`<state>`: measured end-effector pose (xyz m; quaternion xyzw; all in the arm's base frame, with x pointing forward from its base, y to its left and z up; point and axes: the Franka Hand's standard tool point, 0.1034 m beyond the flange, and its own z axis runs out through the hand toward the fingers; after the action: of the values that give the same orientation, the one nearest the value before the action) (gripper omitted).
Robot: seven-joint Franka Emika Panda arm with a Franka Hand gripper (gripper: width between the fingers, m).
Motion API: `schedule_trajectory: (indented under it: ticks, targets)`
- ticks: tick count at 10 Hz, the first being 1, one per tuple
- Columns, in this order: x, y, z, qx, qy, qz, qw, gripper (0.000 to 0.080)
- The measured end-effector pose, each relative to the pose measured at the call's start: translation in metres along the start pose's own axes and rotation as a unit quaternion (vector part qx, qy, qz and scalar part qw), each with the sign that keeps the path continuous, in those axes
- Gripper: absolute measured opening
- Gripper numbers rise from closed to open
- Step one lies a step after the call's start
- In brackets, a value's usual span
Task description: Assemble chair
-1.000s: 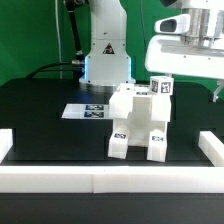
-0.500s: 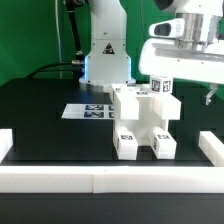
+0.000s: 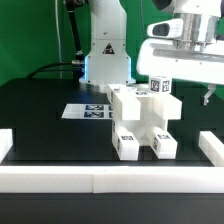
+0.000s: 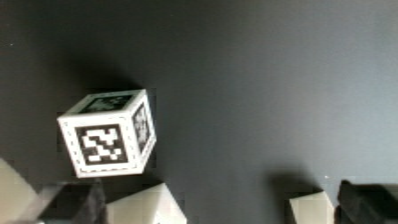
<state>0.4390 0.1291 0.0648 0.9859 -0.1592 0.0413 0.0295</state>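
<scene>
The white blocky chair [image 3: 143, 122] stands on the black table in the middle of the exterior view, its two front legs each carrying a small tag. One tagged block end [image 3: 162, 86] rises at its back on the exterior view's right, and the same tagged end [image 4: 107, 134] shows in the wrist view, off to one side of the jaws. My gripper [image 3: 192, 90] hangs above and to the exterior view's right of the chair, one finger against it. Seen from the wrist, the gripper [image 4: 244, 203] is open, with dark table and white block ends of the chair between its fingertips [image 4: 169, 205].
The marker board [image 3: 88, 111] lies flat behind the chair, in front of the arm's base [image 3: 106, 62]. Long white border rails [image 3: 110, 180] run along the front of the table, with short ends at the left [image 3: 5, 143] and right [image 3: 211, 146].
The chair shifted a little toward the exterior view's right and turned slightly, then kept turning a little over the last half second. The gripper stayed open.
</scene>
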Motion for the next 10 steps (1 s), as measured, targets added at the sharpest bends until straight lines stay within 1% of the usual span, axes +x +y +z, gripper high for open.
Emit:
schedule_trajectory:
  ticks: [3,10]
  targets:
    - [0.002,0.006,0.004,-0.005,0.0,-0.014,1.0,0.0648]
    - [0.01,0.016,0.004,-0.009,0.002,-0.031,0.999,0.0648]
